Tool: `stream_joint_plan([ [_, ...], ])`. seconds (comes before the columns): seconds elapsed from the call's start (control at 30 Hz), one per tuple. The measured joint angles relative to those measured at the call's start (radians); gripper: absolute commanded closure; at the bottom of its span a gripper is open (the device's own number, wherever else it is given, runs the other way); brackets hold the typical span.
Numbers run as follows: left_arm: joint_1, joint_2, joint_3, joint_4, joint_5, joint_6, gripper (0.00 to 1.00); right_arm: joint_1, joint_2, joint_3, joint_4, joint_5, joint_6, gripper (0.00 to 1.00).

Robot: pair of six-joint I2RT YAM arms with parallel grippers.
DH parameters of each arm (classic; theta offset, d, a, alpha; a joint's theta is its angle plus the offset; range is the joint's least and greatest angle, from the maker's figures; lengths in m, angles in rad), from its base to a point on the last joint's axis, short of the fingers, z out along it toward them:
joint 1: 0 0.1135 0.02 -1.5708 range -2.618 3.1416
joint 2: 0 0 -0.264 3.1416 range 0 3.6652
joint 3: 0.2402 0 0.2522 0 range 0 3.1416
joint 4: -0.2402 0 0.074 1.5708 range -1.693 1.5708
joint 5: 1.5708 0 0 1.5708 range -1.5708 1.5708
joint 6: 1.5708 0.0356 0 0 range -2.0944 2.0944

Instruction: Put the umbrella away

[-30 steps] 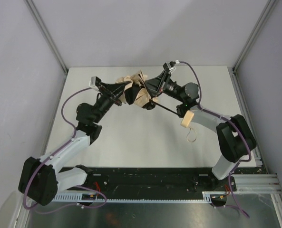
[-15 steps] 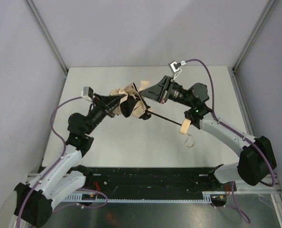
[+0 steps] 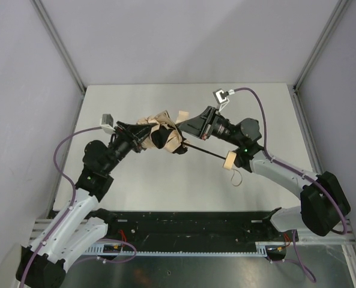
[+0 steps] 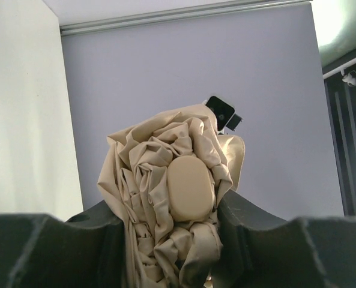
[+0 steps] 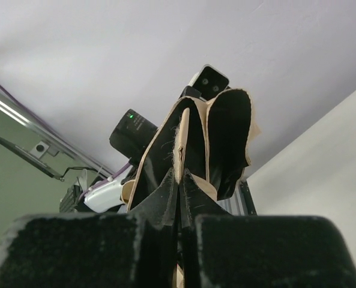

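Note:
The umbrella (image 3: 165,135) is held above the table between both arms, its beige canopy crumpled. Its thin black shaft (image 3: 206,150) runs right and down to the pale wooden handle (image 3: 229,161), with the tan strap (image 3: 238,178) hanging below. My left gripper (image 3: 146,134) is shut on the bunched canopy; the left wrist view shows the fabric and a tan oval cap (image 4: 191,187) wedged between the fingers. My right gripper (image 3: 184,123) is shut on the canopy's tan closing strap, pinched tight between the fingertips.
The white table (image 3: 135,180) lies under the umbrella. Grey walls and metal frame posts (image 3: 63,54) close in on the left, back and right. The black rail (image 3: 184,231) with the arm bases runs along the near edge.
Both arms have shifted the umbrella a little toward the near left. The handle has moved left and down. The left arm has lowered its gripper and turned it.

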Motion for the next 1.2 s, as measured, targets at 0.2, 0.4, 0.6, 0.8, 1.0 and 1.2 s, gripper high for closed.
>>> stream_joint_plan([
  [0.2,0.000,-0.020,0.000,-0.047,-0.016,0.000,1.00,0.057,-0.018,-0.026,0.026,0.051,-0.017,1.00],
  [0.4,0.000,-0.020,0.013,-0.096,-0.032,0.008,1.00,0.097,-0.063,-0.026,-0.067,0.050,-0.163,1.00],
  [0.6,0.000,0.021,0.017,-0.138,-0.033,0.011,1.00,0.223,-0.167,0.005,-0.372,0.135,-0.457,1.00],
  [0.8,0.000,0.036,0.042,-0.211,-0.071,0.040,1.00,0.340,-0.171,0.117,-0.634,0.300,-0.727,1.00],
  [1.0,-0.017,0.034,0.058,-0.234,-0.138,0.063,1.00,0.362,-0.125,0.190,-0.702,0.360,-0.809,1.00],
  [1.2,-0.024,0.028,0.073,-0.325,-0.186,0.113,1.00,0.410,-0.082,0.254,-0.824,0.373,-0.974,1.00],
])
